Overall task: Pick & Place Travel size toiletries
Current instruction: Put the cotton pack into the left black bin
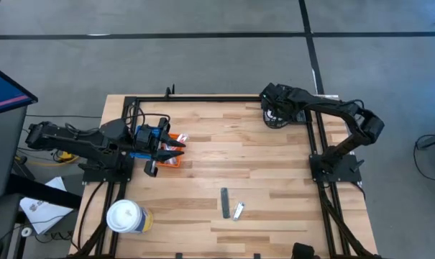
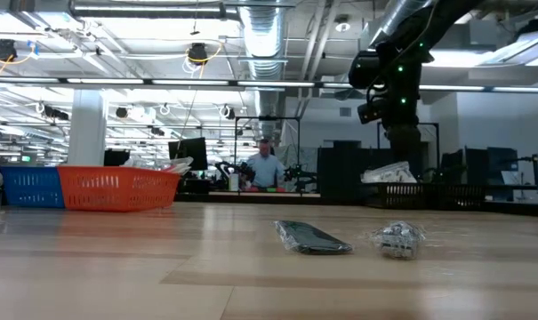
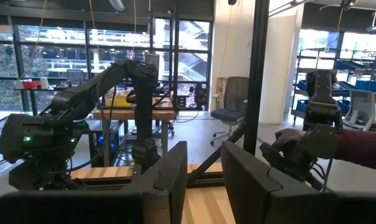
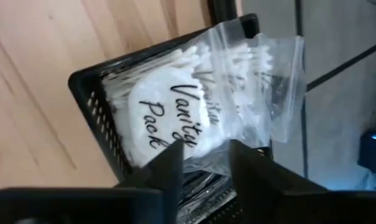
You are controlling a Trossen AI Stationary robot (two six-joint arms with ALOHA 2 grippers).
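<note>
1. Two dark arms work over one wooden desk.
2. The right end effector hangs above the desk's far right corner, over two black mesh baskets side by side. Its two fingers stand apart and released, with nothing pinched between them.
3. One clear zip packet, printed "Vanity Pack" and filled with white cotton swabs and a round white pad, lies on top of one basket, just beyond the fingertips, with its open flap hanging past the basket's rim. Something shiny lies under it in the basket; what it is cannot be told.
4. The left end effector is held at the desk's left side, above the trays. In the left wrist view its two fingers are parted and empty.
5. Two ribbed trays sit side by side at the left: one orange tray and one blue tray, touching each other. Their contents are hard to make out from here.
6. Two toiletry items lie loose on the desk near its front middle: one short flat dark grey stick and one small crinkly clear packet, just beside each other but apart.
7. One round white lidded cup stands at the front left corner.
8. One person shows far back in the room.
</note>
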